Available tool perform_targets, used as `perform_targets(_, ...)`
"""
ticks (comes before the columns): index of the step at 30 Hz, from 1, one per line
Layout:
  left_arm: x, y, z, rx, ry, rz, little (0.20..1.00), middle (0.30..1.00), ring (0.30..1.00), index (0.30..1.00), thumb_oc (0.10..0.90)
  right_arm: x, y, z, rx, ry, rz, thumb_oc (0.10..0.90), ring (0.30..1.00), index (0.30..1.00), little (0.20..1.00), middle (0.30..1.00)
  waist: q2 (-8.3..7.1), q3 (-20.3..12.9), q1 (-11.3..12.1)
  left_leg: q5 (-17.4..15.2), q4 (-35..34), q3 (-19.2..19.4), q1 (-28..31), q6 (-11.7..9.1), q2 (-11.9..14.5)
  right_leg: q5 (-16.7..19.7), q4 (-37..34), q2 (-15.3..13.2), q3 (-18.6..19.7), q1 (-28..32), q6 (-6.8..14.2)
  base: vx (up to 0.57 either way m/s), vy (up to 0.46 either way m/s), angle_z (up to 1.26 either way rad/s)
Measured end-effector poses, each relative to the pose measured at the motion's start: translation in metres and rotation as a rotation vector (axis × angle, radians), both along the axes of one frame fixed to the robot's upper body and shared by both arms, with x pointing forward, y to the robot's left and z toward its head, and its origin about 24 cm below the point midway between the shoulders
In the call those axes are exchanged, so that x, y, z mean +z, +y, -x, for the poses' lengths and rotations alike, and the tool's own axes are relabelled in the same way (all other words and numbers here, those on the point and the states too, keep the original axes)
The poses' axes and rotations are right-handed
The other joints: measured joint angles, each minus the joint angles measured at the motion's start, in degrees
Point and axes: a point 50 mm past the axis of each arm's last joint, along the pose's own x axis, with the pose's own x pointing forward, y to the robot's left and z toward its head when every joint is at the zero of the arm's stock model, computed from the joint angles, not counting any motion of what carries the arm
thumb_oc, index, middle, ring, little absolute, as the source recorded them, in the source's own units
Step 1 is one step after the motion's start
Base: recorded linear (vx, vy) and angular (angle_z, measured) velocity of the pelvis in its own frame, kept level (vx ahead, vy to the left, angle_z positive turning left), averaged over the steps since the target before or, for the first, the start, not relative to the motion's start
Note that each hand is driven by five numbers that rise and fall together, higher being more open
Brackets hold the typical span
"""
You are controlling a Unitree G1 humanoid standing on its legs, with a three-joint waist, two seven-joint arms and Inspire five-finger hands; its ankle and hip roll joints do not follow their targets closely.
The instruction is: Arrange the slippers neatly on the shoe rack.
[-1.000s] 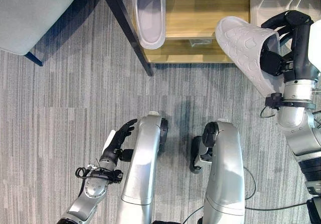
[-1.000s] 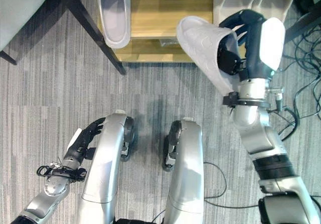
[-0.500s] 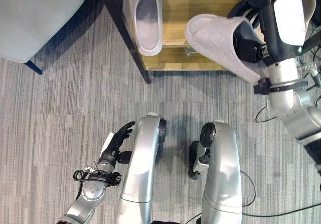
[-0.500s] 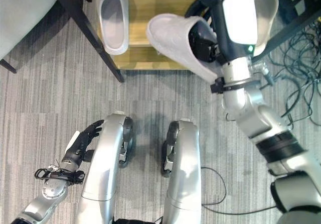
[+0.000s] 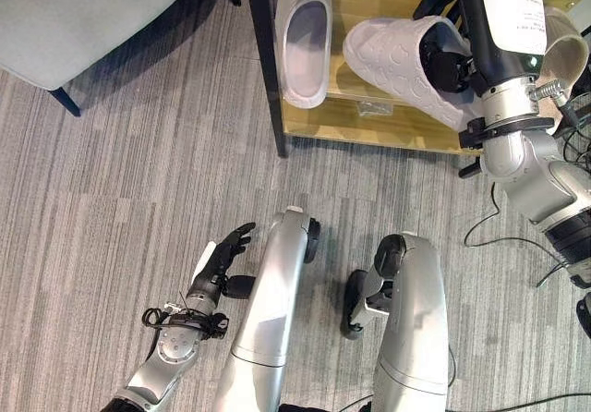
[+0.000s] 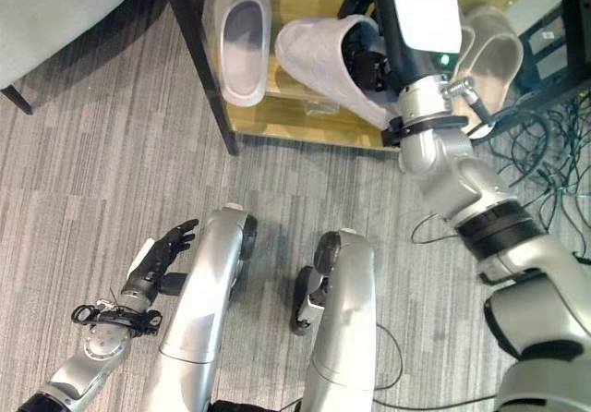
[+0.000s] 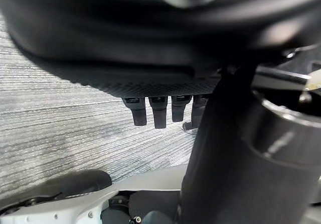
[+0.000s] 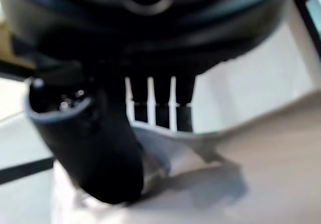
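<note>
My right hand (image 5: 454, 54) is shut on a white slipper (image 5: 392, 56), its thumb (image 8: 95, 148) inside the opening and its fingers (image 8: 158, 106) over the strap. I hold the slipper tilted over the wooden shoe rack (image 5: 369, 126), close beside a second white slipper (image 5: 306, 38) that lies sole-down at the shelf's left end. Another pair of pale slippers (image 6: 494, 52) lies at the shelf's right end, behind my right arm. My left hand (image 5: 220, 260) hangs low beside my body with its fingers (image 7: 150, 111) straight, holding nothing.
A black rack post (image 5: 268, 70) stands at the shelf's left front corner. A grey upholstered seat (image 5: 83, 15) on dark legs fills the far left. Striped grey carpet (image 5: 120, 199) runs in front of the rack. Loose cables (image 6: 545, 163) lie at the right.
The view has shifted, bringing the rack nearer. My right hand has carried the slipper leftwards over the shelf, closer to the slipper lying there. The left hand has stayed put.
</note>
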Motion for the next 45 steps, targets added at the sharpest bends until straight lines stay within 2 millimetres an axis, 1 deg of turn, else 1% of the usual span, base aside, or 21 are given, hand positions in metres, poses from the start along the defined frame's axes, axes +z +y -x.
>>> perform_targets(2, 0.000, -0.002, -0.001, -0.007, -0.001, 0.000, 0.900, 0.900, 0.900, 0.900, 0.800, -0.005, -0.003, -0.005, -0.032, 0.015, -0.024, 0.400, 0.300, 0.300, 0.300, 0.300, 0.00, 0.0, 0.3, -0.1, 0.0, -0.3, 0.1, -0.2, -0.3, -0.4, 0.0, -0.6, -0.3, 0.5, 0.0, 0.00, 0.008, 0.12)
perform_targets(4, 0.001, -0.005, -0.003, -0.020, -0.006, 0.000, 0.900, 0.900, 0.900, 0.900, 0.800, -0.010, -0.005, -0.009, -0.058, 0.025, -0.042, 0.400, 0.300, 0.300, 0.300, 0.300, 0.02, 0.0, 1.2, -0.1, 0.0, -0.4, 0.1, -0.3, -0.9, -0.5, 0.0, -0.8, -0.4, 0.6, 0.0, 0.00, 0.017, 0.07)
perform_targets(6, 0.002, -0.007, -0.004, -0.031, -0.007, 0.000, 0.900, 0.900, 0.900, 0.900, 0.800, -0.017, -0.003, -0.014, -0.075, 0.040, -0.071, 0.400, 0.300, 0.300, 0.300, 0.300, 0.25, 0.1, 1.7, -0.5, 0.9, -1.7, 0.1, -0.4, -1.3, -1.2, 0.2, -1.2, -1.7, 1.5, -0.3, 0.01, 0.017, 0.07)
perform_targets(8, 0.003, -0.012, -0.003, -0.045, -0.013, 0.009, 0.900, 0.900, 0.900, 0.900, 0.800, -0.017, -0.001, -0.014, -0.079, 0.024, -0.092, 0.400, 0.300, 0.300, 0.300, 0.300, 0.75, 0.2, 3.1, -1.0, 2.2, -2.6, -0.1, -0.8, -2.0, -1.8, 1.0, -1.4, -2.6, 2.0, 0.0, 0.00, 0.000, 0.02)
perform_targets(9, 0.005, -0.014, -0.004, -0.055, -0.021, 0.013, 0.900, 0.900, 0.900, 0.900, 0.800, -0.017, -0.001, -0.014, -0.079, 0.019, -0.095, 0.400, 0.300, 0.300, 0.300, 0.300, 0.81, 0.2, 3.5, -1.4, 2.9, -3.1, -0.4, -1.1, -2.2, -2.3, 1.5, -1.4, -3.1, 2.0, -0.3, -0.01, -0.012, 0.06)
perform_targets(10, 0.006, -0.016, -0.004, -0.063, -0.023, 0.014, 0.900, 0.900, 0.900, 0.900, 0.800, -0.017, -0.002, -0.014, -0.084, 0.019, -0.096, 0.400, 0.300, 0.300, 0.300, 0.300, 0.83, 0.2, 4.3, -1.6, 3.3, -3.4, -0.5, -1.1, -2.1, -2.6, 1.9, -1.5, -3.4, 2.1, -0.5, -0.01, -0.019, 0.08)
perform_targets(11, 0.005, -0.018, -0.004, -0.066, -0.021, 0.020, 0.900, 0.900, 0.900, 0.900, 0.800, -0.015, -0.003, -0.015, -0.094, 0.009, -0.100, 0.400, 0.300, 0.300, 0.300, 0.300, 0.84, 0.2, 4.8, -1.8, 3.4, -3.7, -0.6, -1.4, -2.4, -3.1, 1.9, -1.6, -3.7, 2.3, -0.7, -0.01, -0.014, 0.10)
perform_targets(12, 0.004, -0.020, -0.004, -0.063, -0.020, 0.027, 0.900, 0.900, 0.900, 0.900, 0.800, -0.010, -0.007, -0.017, -0.121, -0.001, -0.109, 0.400, 0.300, 0.300, 0.300, 0.300, 0.87, 0.2, 5.0, -1.8, 3.4, -3.9, -0.6, -1.4, -2.6, -3.2, 1.9, -1.8, -3.9, 2.6, -0.5, -0.01, -0.005, 0.11)
perform_targets(13, 0.004, -0.020, -0.004, -0.061, -0.018, 0.030, 0.900, 0.900, 0.900, 0.900, 0.800, -0.009, -0.008, -0.017, -0.126, -0.007, -0.111, 0.400, 0.300, 0.300, 0.300, 0.300, 0.94, 0.2, 4.8, -1.8, 3.4, -3.9, -0.6, -1.4, -2.8, -3.2, 1.9, -2.0, -3.9, 2.7, -0.4, -0.01, 0.007, 0.10)
perform_targets(15, 0.004, -0.022, -0.005, -0.069, -0.020, 0.030, 0.900, 0.900, 0.900, 0.900, 0.800, -0.005, -0.011, -0.018, -0.147, -0.015, -0.121, 0.400, 0.300, 0.300, 0.300, 0.300, 1.76, 0.2, 4.7, -1.9, 3.4, -4.1, -0.5, -1.5, -3.1, -3.4, 1.7, -2.2, -4.1, 3.1, -0.1, -0.01, 0.021, 0.06)
perform_targets(19, 0.005, -0.024, -0.006, -0.077, -0.024, 0.028, 0.900, 0.900, 0.900, 0.900, 0.800, -0.001, -0.010, -0.022, -0.160, -0.029, -0.149, 0.400, 0.300, 0.300, 0.300, 0.300, 2.39, 0.2, 4.7, -2.0, 3.4, -4.3, -0.5, -1.4, -3.1, -3.6, 1.7, -2.2, -4.3, 3.1, 0.0, 0.00, 0.000, 0.00)
perform_targets(23, 0.005, -0.024, -0.007, -0.075, -0.020, 0.035, 0.900, 0.900, 0.900, 0.900, 0.800, 0.001, -0.008, -0.027, -0.171, -0.023, -0.159, 0.400, 0.300, 0.300, 0.300, 0.300, 2.50, 0.2, 4.7, -2.2, 3.5, -5.0, -0.4, -1.9, -3.1, -4.0, 1.7, -2.2, -5.0, 3.2, -0.9, 0.00, 0.000, 0.00)
perform_targets(27, 0.005, -0.022, -0.007, -0.074, -0.020, 0.026, 0.900, 0.900, 0.900, 0.900, 0.800, 0.002, -0.005, -0.025, -0.140, -0.032, -0.205, 0.400, 0.300, 0.300, 0.300, 0.300, 2.54, 0.2, 4.2, -2.4, 3.4, -5.0, -0.3, -2.0, -3.0, -4.1, 1.8, -2.1, -5.0, 3.2, -1.0, 0.00, 0.000, 0.00)
perform_targets(30, 0.006, -0.022, -0.007, -0.075, -0.021, 0.025, 0.900, 0.900, 0.900, 0.900, 0.800, -0.001, -0.004, -0.020, -0.107, -0.052, -0.256, 0.400, 0.300, 0.300, 0.300, 0.300, 2.55, 0.2, 4.2, -2.6, 3.4, -5.0, -0.3, -2.0, -3.0, -4.2, 1.8, -2.1, -5.0, 3.2, -0.9, 0.00, 0.000, 0.00)
perform_targets(34, 0.006, -0.023, -0.007, -0.076, -0.021, 0.026, 0.900, 0.900, 0.900, 0.900, 0.800, -0.006, -0.006, -0.020, -0.117, -0.050, -0.263, 0.400, 0.300, 0.300, 0.300, 0.300, 2.56, 0.2, 4.3, -2.6, 3.4, -4.9, -0.3, -2.1, -3.0, -4.3, 1.9, -2.1, -5.0, 3.2, -1.0, 0.00, 0.000, 0.00)
perform_targets(40, 0.005, -0.024, -0.007, -0.080, -0.019, 0.023, 0.900, 0.900, 0.900, 0.900, 0.800, -0.011, -0.010, -0.031, -0.191, -0.009, -0.284, 0.400, 0.300, 0.300, 0.300, 0.300, 2.56, 0.2, 4.7, -2.6, 3.7, -5.0, -0.2, -2.0, -3.0, -4.3, 2.0, -2.2, -5.0, 3.3, -1.0, 0.00, 0.000, 0.00)
perform_targets(45, 0.004, -0.026, -0.007, -0.074, -0.019, 0.022, 0.900, 0.900, 0.900, 0.900, 0.800, -0.014, -0.004, -0.040, -0.209, 0.033, -0.316, 0.400, 0.300, 0.300, 0.300, 0.300, 2.57, 0.2, 5.0, -2.6, 3.7, -5.0, -0.2, -2.0, -3.0, -4.3, 2.0, -2.2, -5.0, 3.3, -1.0, 0.00, 0.000, 0.00)
